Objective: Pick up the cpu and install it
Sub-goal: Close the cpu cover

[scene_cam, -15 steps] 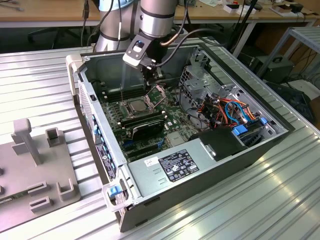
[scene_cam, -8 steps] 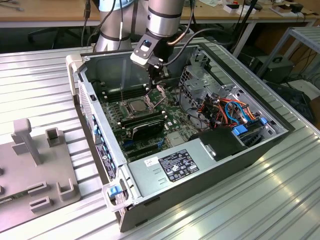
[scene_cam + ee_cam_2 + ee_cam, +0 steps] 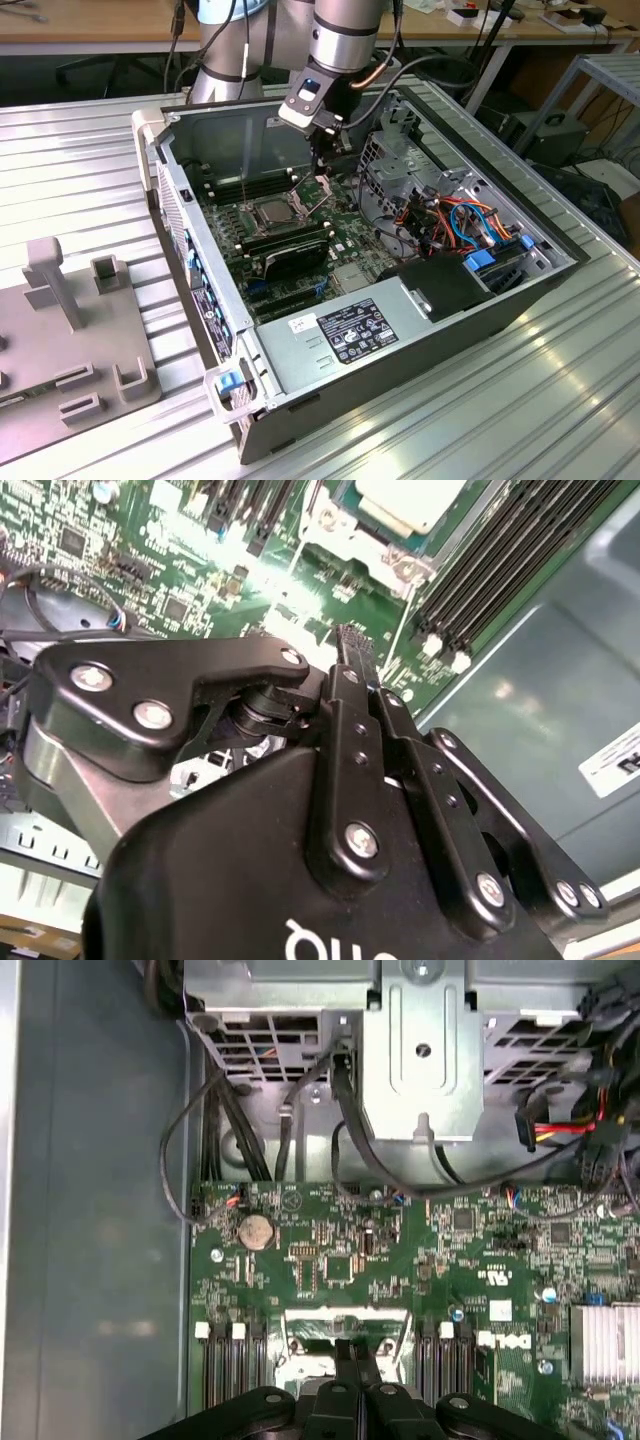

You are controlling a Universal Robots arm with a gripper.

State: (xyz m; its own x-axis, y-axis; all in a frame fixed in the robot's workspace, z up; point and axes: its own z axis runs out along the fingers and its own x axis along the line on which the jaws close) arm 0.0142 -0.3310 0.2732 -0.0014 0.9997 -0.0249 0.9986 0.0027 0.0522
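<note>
A ribbed, brushed-metal worktop (image 3: pixel 500 410) carries a grey moulded plastic fixture (image 3: pixel 70 330) with upright blocks at the exterior view's left. Beside the fixture lies an open computer case (image 3: pixel 470 320) of dark sheet steel. Nearest inside the case is the boxy grey power supply (image 3: pixel 340 325) with a printed label. Behind it lie long black memory sticks (image 3: pixel 287 250) on the glossy green motherboard (image 3: pixel 345 225), and a tangle of orange and blue cables (image 3: pixel 460 215) lies toward the exterior view's right.

Just past the sticks sits the square socket (image 3: pixel 275 212) with its bright metal frame. The cpu (image 3: pixel 272 212), small, flat and dull silver-grey, lies seated in it. In the second wrist view the cpu's (image 3: pixel 410 498) pale top shows inside that frame, next to rows of black ridged memory slots (image 3: pixel 500 570).

The end effector (image 3: pixel 324 170), of matte black linked bars with bright screw heads, reaches down into the case just beside the socket, on its far side. In both wrist views its fingers are clenched together with nothing between them, and the tips (image 3: pixel 350 645) (image 3: pixel 350 1345) hang over the frame's edge. I cannot tell whether they touch it.

Farther in, the first wrist view shows a round coin battery (image 3: pixel 256 1230) and a perforated steel drive cage (image 3: pixel 420 1050).
</note>
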